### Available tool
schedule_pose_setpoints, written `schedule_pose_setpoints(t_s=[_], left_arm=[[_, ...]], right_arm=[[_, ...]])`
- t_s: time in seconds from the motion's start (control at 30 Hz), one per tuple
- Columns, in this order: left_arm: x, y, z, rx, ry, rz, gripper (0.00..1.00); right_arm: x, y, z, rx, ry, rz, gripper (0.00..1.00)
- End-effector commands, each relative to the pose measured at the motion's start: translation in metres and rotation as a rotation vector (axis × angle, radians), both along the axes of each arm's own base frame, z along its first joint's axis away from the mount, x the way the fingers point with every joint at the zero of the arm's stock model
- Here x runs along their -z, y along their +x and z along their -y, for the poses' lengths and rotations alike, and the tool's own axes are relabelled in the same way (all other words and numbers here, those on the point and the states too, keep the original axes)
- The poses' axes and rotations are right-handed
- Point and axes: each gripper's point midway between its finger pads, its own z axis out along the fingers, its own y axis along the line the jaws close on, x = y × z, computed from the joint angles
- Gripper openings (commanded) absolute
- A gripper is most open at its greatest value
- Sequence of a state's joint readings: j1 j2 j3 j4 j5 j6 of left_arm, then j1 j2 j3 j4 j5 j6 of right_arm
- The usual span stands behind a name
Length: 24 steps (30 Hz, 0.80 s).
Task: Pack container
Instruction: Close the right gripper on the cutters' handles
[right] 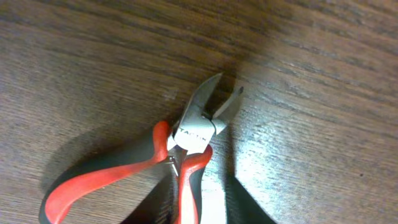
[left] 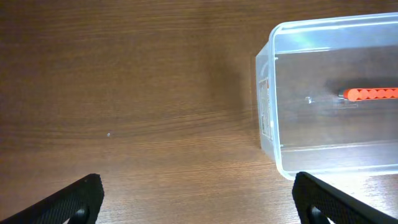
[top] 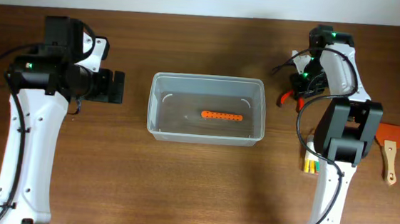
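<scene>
One pair of pliers (right: 186, 134) lies under the right gripper (top: 294, 91), right of the container (top: 152, 105) at mid-table; whether the jaws grip yet I cannot tell. Best pinch both handles near the pivot before lifting.

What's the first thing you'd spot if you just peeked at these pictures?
The big clear container sits in the middle of the brown table, with one bright orange strip lying inside it. Next your eye jumps to the red-and-black cutters, lying flat on the wood to the right of the container, with their metal tips a little apart.
</scene>
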State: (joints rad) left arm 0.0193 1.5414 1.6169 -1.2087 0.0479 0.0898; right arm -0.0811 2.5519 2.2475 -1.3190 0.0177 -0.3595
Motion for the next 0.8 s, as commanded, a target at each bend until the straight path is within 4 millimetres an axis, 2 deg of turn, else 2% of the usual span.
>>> schedule_pose_setpoints(t_s=[0.0, 0.3, 0.47, 0.6, 0.73, 0.77], left_arm=[[-0.006, 0.003, -0.002, -0.003, 0.004, 0.017, 0.99], [-0.006, 0.003, -0.002, -0.003, 0.004, 0.016, 0.99], [-0.006, 0.003, -0.002, -0.002, 0.004, 0.016, 0.99], [-0.006, 0.003, -0.002, -0.003, 0.004, 0.016, 0.99], [-0.006, 0.003, -0.002, -0.003, 0.004, 0.016, 0.99], [-0.006, 0.003, -0.002, -0.003, 0.004, 0.016, 0.99]], right_arm=[[0.025, -0.015, -0.001, 0.014, -0.021, -0.079, 0.25], [0.025, -0.017, -0.001, 0.014, -0.017, -0.086, 0.22], [0.024, -0.016, -0.001, 0.017, -0.017, -0.084, 0.15], [0.011, -0.008, -0.002, 0.027, -0.015, -0.055, 0.12], [-0.015, 0.010, -0.001, 0.053, -0.017, 0.017, 0.07], [-0.028, 0.017, -0.002, 0.053, -0.010, 0.048, 0.04]])
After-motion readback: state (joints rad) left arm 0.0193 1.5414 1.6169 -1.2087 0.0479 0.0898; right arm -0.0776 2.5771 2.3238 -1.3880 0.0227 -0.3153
